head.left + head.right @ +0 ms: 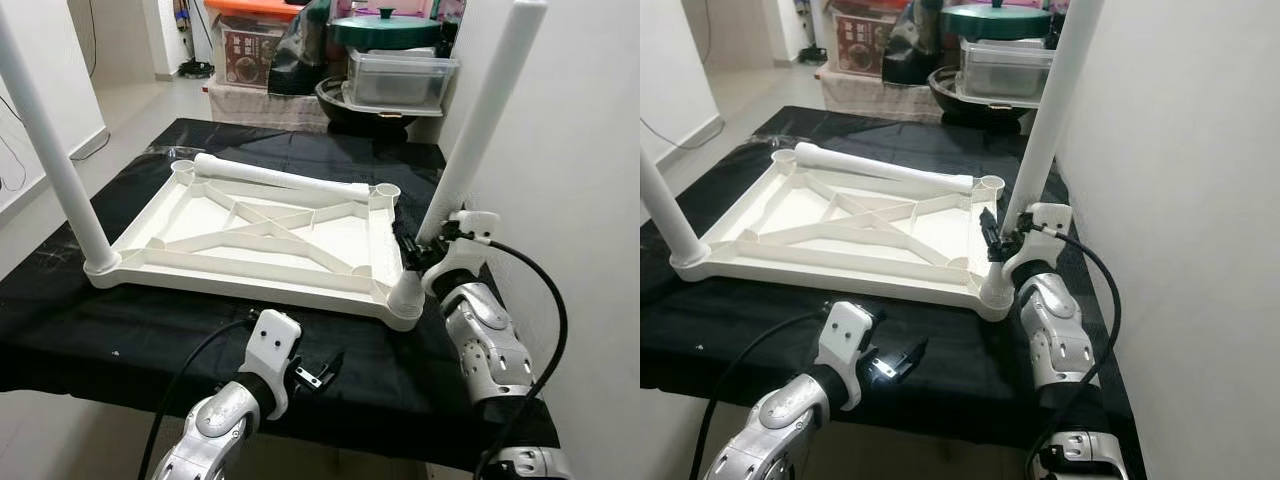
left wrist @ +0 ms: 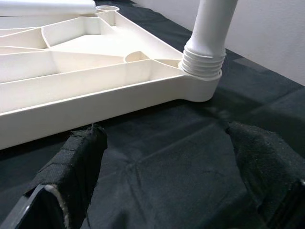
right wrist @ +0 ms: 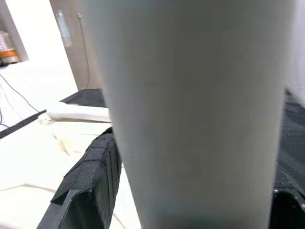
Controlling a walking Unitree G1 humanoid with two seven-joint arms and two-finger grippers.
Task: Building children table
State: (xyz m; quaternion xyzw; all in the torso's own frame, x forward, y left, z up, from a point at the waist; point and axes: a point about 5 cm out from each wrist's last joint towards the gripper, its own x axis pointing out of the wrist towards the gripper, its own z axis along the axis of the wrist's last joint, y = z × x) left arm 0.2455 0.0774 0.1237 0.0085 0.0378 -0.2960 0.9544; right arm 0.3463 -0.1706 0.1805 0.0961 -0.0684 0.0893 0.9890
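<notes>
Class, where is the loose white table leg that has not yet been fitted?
The loose leg lies flat across the far edge of the upturned white tabletop, between its two far corner sockets, on the black-covered table.

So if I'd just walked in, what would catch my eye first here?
Probably the white children's tabletop lying upside down on a black cloth, ribs showing, with two tall white legs standing up from its near corners. The right gripper is clasped around the near right leg just above its socket. A loose leg lies across the far edge, and the left gripper hangs open in front of the tabletop.
</notes>
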